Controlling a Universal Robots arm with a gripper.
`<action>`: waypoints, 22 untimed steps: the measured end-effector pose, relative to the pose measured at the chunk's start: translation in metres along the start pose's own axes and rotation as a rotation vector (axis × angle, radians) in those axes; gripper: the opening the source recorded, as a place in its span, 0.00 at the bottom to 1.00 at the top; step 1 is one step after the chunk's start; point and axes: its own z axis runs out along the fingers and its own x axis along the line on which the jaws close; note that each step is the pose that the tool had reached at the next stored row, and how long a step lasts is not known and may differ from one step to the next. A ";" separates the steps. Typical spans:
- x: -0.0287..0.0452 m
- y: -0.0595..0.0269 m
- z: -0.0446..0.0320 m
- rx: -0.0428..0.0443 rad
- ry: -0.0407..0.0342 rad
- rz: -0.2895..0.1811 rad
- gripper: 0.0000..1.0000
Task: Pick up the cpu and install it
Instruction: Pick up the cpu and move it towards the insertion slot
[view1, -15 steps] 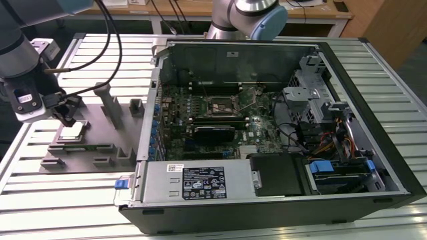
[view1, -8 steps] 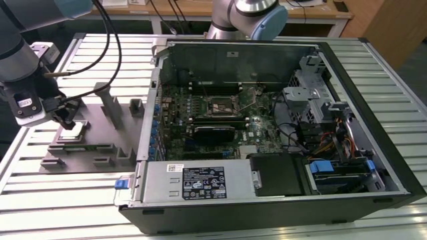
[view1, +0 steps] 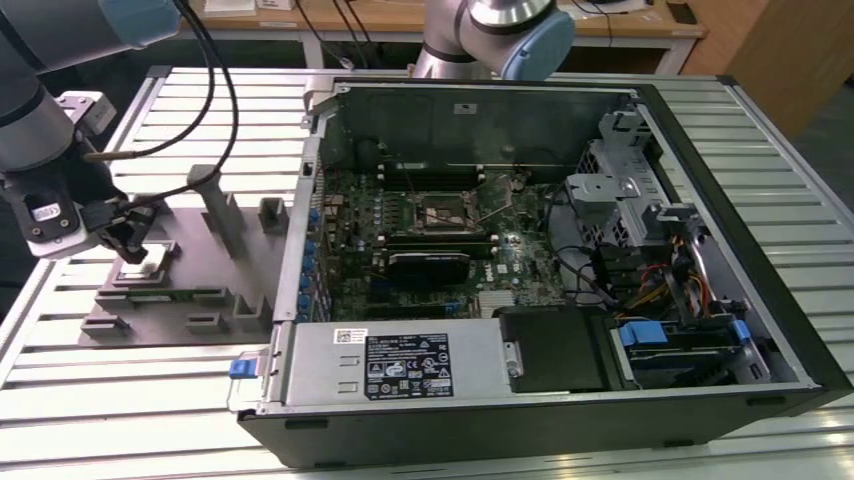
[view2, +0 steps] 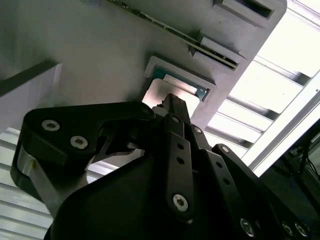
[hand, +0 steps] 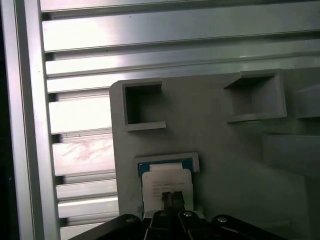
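So the arm (view1: 34, 110) comes in from the top corner on the exterior view's left. It's made of grey tube sections with a pale blue joint cap, and it bends down into the wrist (view1: 47, 215). Another grey and blue joint (view1: 514, 35) sits at the far side, around the middle of that view. Black cables (view1: 214, 80) loop off the wrist. The gripper (view1: 134, 248) is black, sits low and points pretty much straight down. Both wrist views look along its linkages (view2: 177, 150), which are black bars with silver screws. Those run down to the fingertips (hand: 167, 200) (view2: 172, 107), which are pressed together with barely a seam between them.
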 end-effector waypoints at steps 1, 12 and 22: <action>0.0004 0.0003 0.0011 -0.0001 -0.0001 0.000 0.11; 0.0015 0.0046 0.0046 -0.0003 0.0008 -0.013 0.11; 0.0016 0.0047 0.0047 -0.0010 0.0013 -0.027 0.11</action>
